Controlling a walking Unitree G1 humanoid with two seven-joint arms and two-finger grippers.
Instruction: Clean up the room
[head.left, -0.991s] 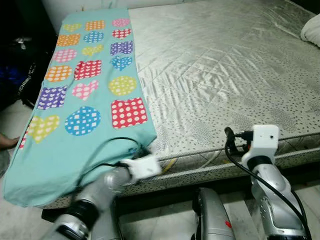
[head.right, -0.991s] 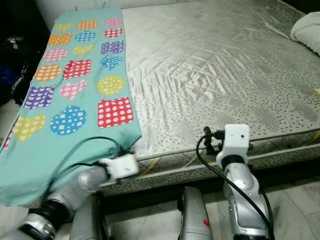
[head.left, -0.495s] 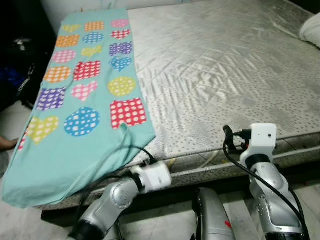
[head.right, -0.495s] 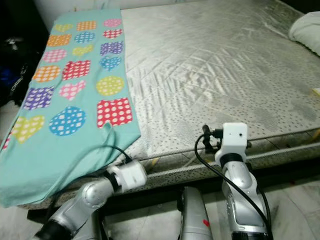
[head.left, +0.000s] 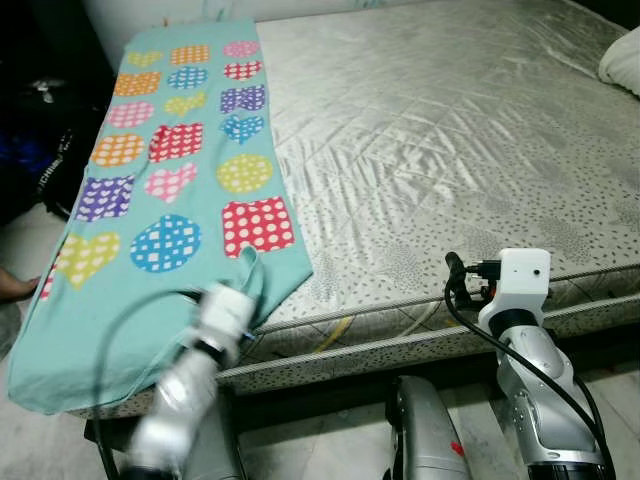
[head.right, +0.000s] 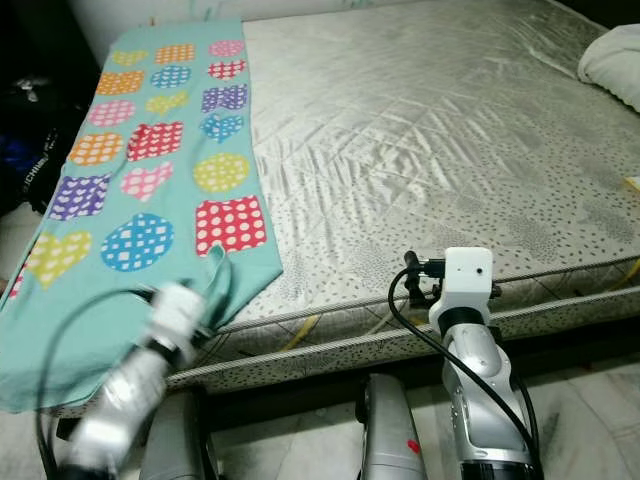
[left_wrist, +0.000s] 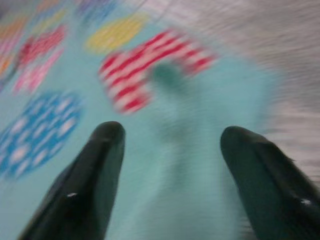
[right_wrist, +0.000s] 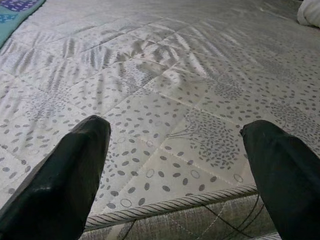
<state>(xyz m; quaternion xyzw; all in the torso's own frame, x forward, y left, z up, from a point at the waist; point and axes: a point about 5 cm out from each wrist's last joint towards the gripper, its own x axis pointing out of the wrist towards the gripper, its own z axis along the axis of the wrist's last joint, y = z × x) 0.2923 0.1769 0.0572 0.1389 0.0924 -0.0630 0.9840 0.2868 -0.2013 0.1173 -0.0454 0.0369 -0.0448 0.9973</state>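
Eye views: a turquoise blanket (head.left: 170, 180) printed with dotted hearts, circles and squares lies along the bed's (head.left: 450, 150) left edge, its near corner folded up. Left wrist view, blurred: the left hand (left_wrist: 170, 150) hovers spread wide over that corner, holding nothing. Right wrist view: the right hand (right_wrist: 175, 165), wide apart and empty, faces the silvery quilted mattress (right_wrist: 175, 75).
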